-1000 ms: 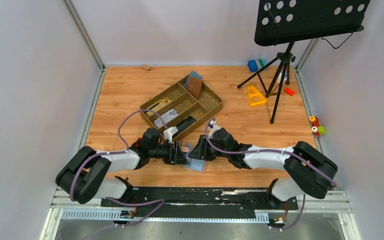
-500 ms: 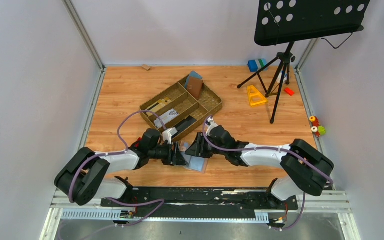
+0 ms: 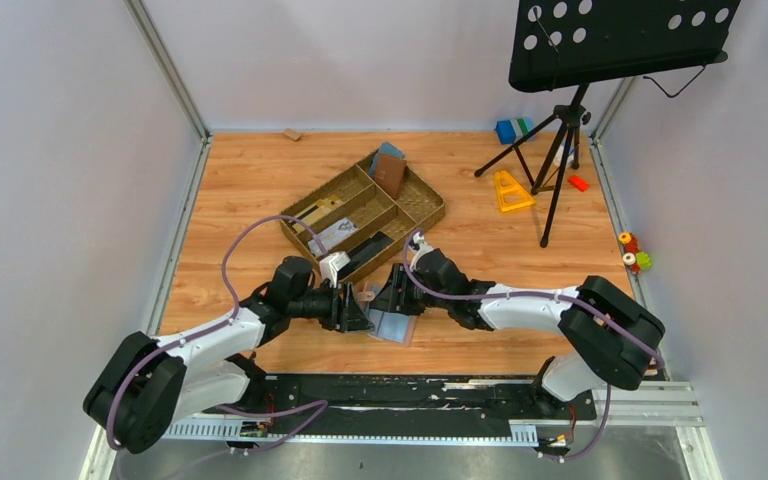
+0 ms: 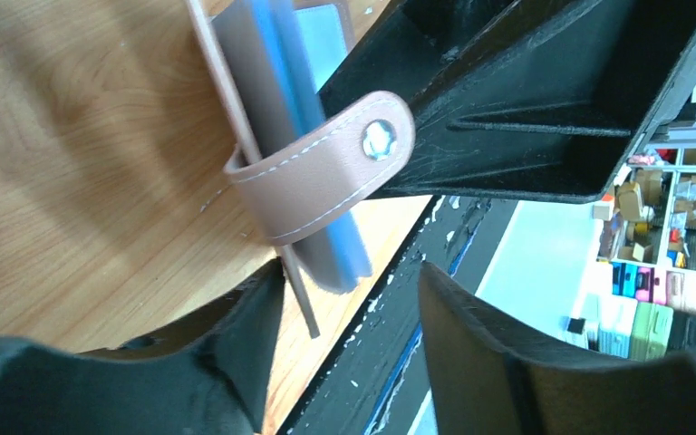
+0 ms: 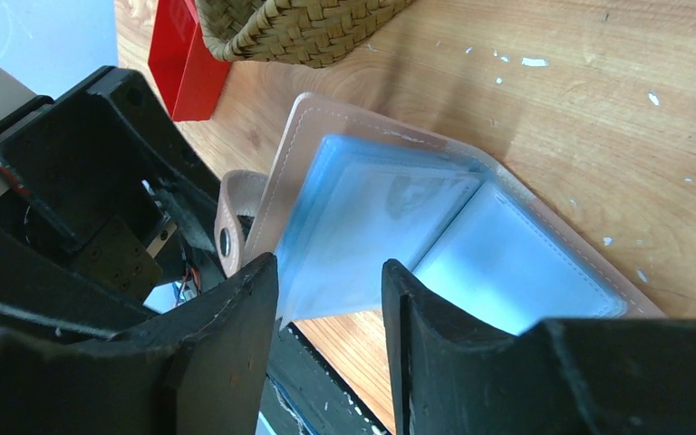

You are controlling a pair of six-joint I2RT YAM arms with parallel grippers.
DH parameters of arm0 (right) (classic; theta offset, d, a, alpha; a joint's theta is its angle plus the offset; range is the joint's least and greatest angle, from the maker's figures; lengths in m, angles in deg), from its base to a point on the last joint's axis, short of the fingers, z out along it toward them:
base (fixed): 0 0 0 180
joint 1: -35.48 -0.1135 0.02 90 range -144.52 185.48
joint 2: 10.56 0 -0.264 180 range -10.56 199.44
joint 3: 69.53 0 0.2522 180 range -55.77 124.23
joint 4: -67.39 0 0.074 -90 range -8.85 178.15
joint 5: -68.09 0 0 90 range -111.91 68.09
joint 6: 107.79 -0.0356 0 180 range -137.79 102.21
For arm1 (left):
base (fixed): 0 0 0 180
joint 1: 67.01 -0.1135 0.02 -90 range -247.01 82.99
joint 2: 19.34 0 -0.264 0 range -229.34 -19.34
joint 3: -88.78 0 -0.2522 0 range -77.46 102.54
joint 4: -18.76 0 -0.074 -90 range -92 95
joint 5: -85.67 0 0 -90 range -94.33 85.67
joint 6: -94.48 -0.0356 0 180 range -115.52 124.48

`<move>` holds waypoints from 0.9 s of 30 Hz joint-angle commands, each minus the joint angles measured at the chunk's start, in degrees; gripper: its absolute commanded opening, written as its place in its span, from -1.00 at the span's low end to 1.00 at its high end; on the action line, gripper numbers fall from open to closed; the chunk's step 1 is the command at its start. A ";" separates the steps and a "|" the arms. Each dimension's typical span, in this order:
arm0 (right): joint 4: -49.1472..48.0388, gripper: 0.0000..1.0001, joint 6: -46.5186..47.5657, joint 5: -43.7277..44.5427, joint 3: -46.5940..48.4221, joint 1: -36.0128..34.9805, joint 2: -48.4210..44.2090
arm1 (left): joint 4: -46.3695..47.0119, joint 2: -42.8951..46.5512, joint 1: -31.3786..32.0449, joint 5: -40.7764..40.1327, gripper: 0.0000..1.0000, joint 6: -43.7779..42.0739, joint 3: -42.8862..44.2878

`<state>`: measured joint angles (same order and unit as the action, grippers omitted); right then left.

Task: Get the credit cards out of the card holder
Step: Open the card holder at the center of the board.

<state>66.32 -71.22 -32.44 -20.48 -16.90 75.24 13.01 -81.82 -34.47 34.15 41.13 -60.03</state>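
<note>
The card holder (image 3: pixel 394 326) lies open on the wood near the front edge, tan outside, blue-grey inside. One flap stands raised, its tan tab (image 4: pixel 326 172) with a metal snap curling over the edge. My left gripper (image 4: pixel 349 276) is open, its left finger just beside the flap's lower edge and not pinching it. Coming from the right, my right gripper (image 5: pixel 329 272) is open over the pale blue pockets (image 5: pixel 390 217), with a corner of the raised leaf between its fingers. In the top view the two grippers (image 3: pixel 363 312) (image 3: pixel 392 300) nearly meet over the holder. I cannot tell credit cards apart from the pockets.
A woven tray (image 3: pixel 415 190) with compartments stands just behind the holder, with a dark brown wallet (image 3: pixel 390 172) leaning in it. A red block (image 5: pixel 186 63) lies by the tray's corner. A music stand (image 3: pixel 560 150), a yellow piece (image 3: pixel 510 190) and small toys (image 3: pixel 635 255) are at the right.
My left gripper's jaws have widened and that arm has stretched out lower and further left. My right gripper has edged left over the holder and opened slightly.
</note>
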 commanded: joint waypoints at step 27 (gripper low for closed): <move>4.02 -0.42 1.30 3.62 -2.37 -0.44 -5.24 | -5.14 -3.14 -0.02 -4.42 -0.20 -2.68 3.40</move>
<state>68.47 -71.05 -31.56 -21.22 -17.01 73.64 7.07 -85.84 -34.47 29.26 39.22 -58.30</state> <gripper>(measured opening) 0.286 0.400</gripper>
